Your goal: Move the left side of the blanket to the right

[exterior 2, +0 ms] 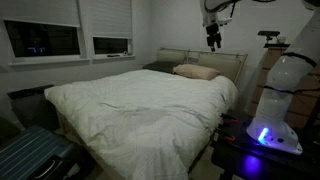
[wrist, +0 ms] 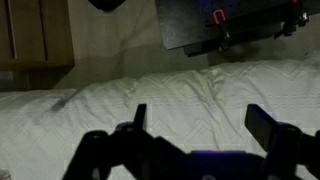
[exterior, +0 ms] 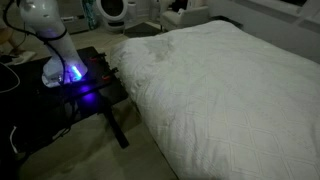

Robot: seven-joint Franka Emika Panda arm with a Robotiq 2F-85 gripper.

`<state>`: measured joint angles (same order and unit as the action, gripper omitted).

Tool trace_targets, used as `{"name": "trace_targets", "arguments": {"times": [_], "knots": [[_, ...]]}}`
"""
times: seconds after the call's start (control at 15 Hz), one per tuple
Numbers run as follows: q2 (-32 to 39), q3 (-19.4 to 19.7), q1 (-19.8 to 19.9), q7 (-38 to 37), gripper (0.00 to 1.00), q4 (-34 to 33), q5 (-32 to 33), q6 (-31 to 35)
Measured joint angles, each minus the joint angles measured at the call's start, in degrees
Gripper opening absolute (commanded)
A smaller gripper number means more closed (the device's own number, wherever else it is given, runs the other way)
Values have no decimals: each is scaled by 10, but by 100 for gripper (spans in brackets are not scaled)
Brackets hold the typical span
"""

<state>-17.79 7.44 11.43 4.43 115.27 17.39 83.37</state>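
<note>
The big white puffy blanket [exterior: 230, 90] covers the whole bed and shows in both exterior views [exterior 2: 140, 105]. It lies spread out and wrinkled. In the wrist view it fills the lower part of the frame [wrist: 90, 110]. My gripper [exterior 2: 213, 42] hangs high in the air above the bed near its head end, well clear of the fabric. In the wrist view its two dark fingers [wrist: 200, 120] stand wide apart with nothing between them.
A peach pillow [exterior 2: 195, 71] lies at the head of the bed by the metal headboard [exterior 2: 200, 55]. The robot base [exterior: 60, 60] stands on a black table [exterior: 95, 85] next to the bed. A suitcase [exterior 2: 35, 160] stands on the floor near the bed's foot.
</note>
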Motion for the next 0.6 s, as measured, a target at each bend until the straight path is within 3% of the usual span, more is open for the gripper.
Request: {"name": "trace_targets", "arguments": {"times": [0.6], "knots": [[5, 0, -13, 0, 100, 1, 0, 4]]}}
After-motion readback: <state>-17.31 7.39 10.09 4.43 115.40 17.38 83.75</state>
